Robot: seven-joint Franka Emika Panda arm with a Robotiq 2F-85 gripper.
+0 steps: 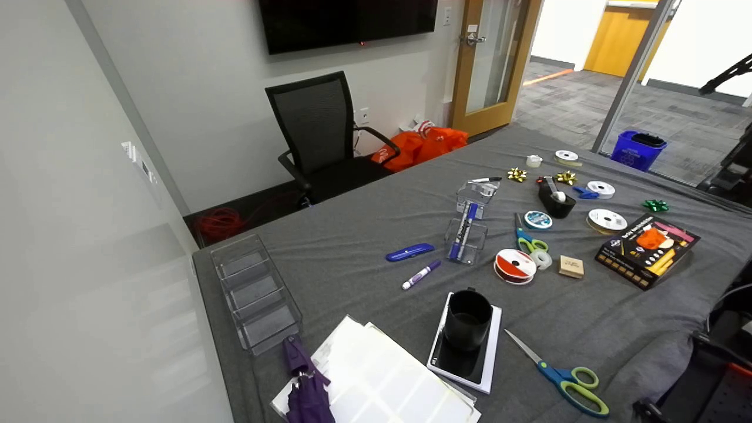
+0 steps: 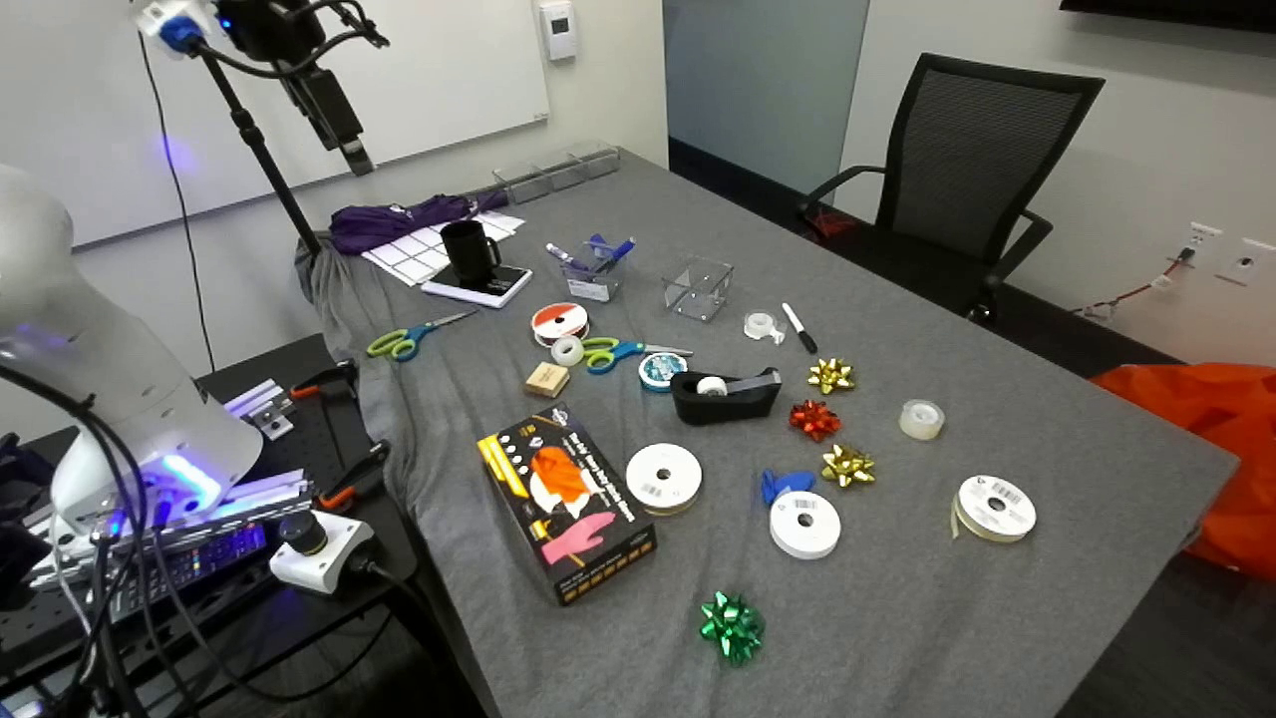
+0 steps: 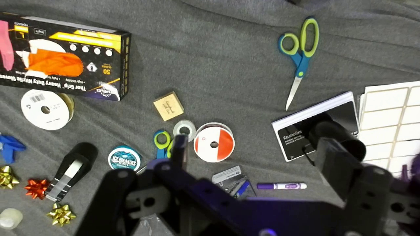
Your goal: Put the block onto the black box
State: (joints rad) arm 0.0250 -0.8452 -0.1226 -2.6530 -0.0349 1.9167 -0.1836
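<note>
jaws: your gripper [image 3: 254,147] stands wide, nothing held, presumably to admit the block [image 3: 169,106] | block: flat on the table [image 2: 927,618], tape roll [image 3: 177,130] just beside, so descend carefully | black box [image 2: 566,501]: broad face up, likely a stable landing | arm [image 2: 120,369]: you have it high, gripper pointing down, not lined up over the block

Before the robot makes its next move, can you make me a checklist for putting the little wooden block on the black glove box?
1. Gripper open: ok, its jaws stand wide apart.
2. Gripper empty: ok, nothing is clamped in it.
3. Gripper lined up over the wooden block: not ok, the wrist view shows the block off to one side.
4. Room around the block: cannot tell, a tape roll sits very close.
5. Top of the black glove box free: ok, nothing rests on it.
</note>
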